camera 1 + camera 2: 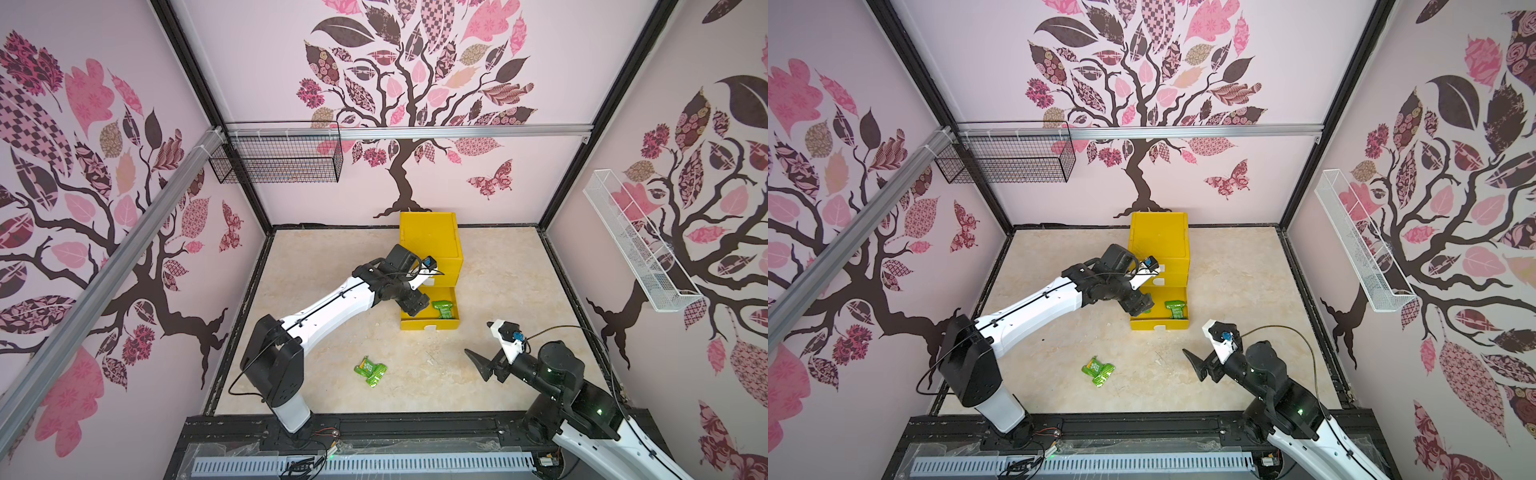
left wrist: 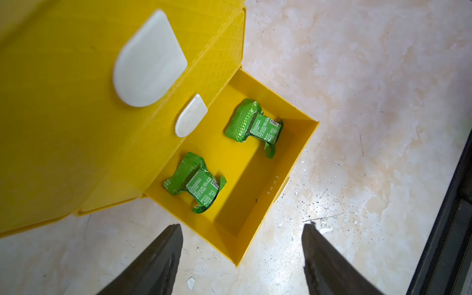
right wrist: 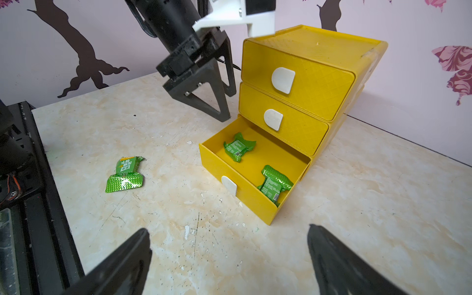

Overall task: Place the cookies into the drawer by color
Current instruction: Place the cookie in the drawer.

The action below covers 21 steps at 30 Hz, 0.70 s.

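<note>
The left pincer hangs with its fingers spread wide and nothing between them, tips pointing down at the near corner of the pulled-out bottom drawer of the yellow chest. Two green cookies lie flat on that drawer's floor: one just below and ahead of the pincer, close to the chest's front, the other farther off, toward the opposite side wall. The step in hand looks like filling the bottom drawer, two packets in and one to go. The third green cookie lies on the table well apart from the left pincer, back toward that arm's base. The right pincer is also spread and empty, hovering off the drawer's front, with the loose cookie ahead of it and to one side. No black or orange packets show; the two upper drawers are shut, so they are probably inside, though that cannot be seen. The next move calls for lifting the left pincer clear of the drawer wall, carrying it back over the loose cookie, coming down astride its thick middle rather than the flimsy crimped ends, and pinching firmly before returning.
</note>
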Tool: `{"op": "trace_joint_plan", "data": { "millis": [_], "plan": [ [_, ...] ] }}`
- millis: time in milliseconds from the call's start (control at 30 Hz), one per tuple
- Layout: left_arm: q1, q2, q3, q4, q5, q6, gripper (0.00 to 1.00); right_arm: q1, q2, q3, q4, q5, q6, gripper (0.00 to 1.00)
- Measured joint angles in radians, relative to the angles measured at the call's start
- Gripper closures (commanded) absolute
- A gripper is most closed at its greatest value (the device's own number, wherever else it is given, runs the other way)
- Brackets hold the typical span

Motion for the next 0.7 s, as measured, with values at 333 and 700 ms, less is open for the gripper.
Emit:
{"op": "trace_joint_plan", "data": {
  "millis": [333, 700],
  "plan": [
    [0.023, -0.188, -0.134, 0.037, -0.005, 0.037, 0.03, 0.000, 0.036, 0.000, 0.004, 0.003, -0.008, 0.01],
    [0.226, -0.309, -0.211, 0.064, 0.076, 0.026, 0.03, 0.000, 0.198, 0.040, 0.003, -0.074, -0.004, 0.01]
  ]
}}
